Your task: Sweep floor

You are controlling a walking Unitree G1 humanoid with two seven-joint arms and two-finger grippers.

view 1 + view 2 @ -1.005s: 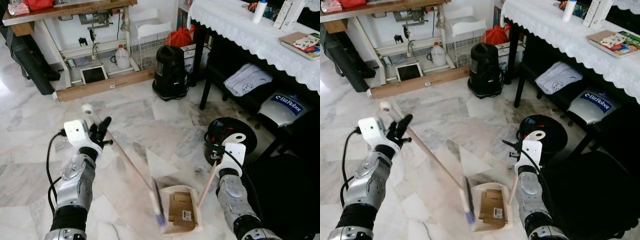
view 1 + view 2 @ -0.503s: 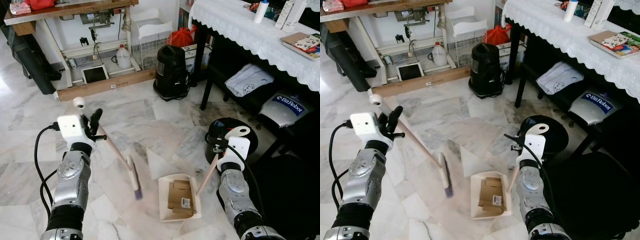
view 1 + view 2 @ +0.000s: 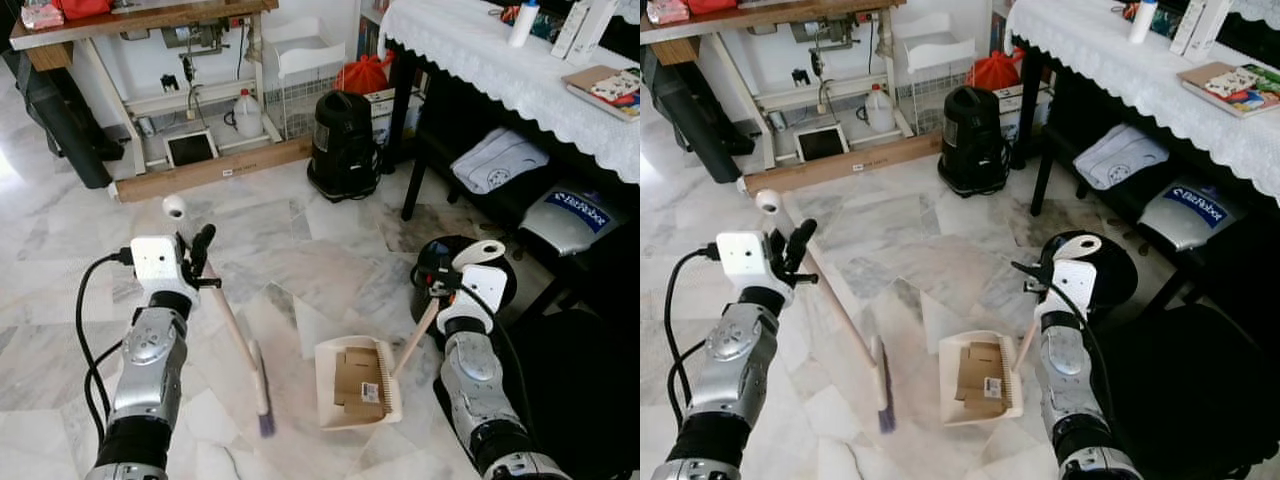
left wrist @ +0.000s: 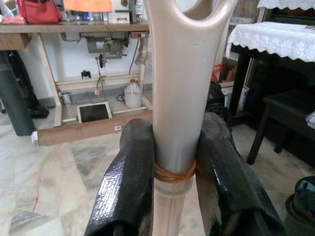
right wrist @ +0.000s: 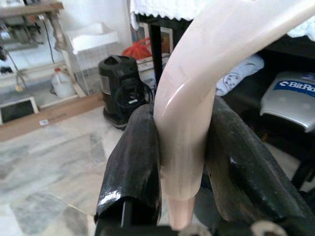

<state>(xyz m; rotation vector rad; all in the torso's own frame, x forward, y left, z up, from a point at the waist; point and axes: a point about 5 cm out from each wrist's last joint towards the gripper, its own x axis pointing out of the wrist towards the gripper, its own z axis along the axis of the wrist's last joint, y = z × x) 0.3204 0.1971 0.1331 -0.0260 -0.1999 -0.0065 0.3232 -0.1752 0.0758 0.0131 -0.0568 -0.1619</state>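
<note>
Cream-coloured plastic runs between both pairs of black fingers. The left gripper [image 4: 172, 191] is clamped on the broom [image 3: 232, 325] near the top of its handle — the wrist view shows a finger [image 4: 125, 182] pressed to each side of the shaft, just above a thin orange band, with the hanging loop at the handle's end rising beyond them. From the head camera the handle slants down and away from that gripper to the brush head [image 3: 262, 390], which sits low on the marble floor [image 3: 330, 240], a short way left of the dustpan [image 3: 357, 382]. The right gripper [image 5: 182, 157] is closed around the dustpan's upright handle [image 5: 197, 98]; its fingers [image 5: 130, 162] grip the curved stem on both sides. Flattened brown cardboard [image 3: 355, 378] lies inside the pan, which is held just off the floor between the two arms. Behind stand a black vacuum cleaner [image 3: 342, 145] and a lace-covered table [image 3: 500, 60].
</note>
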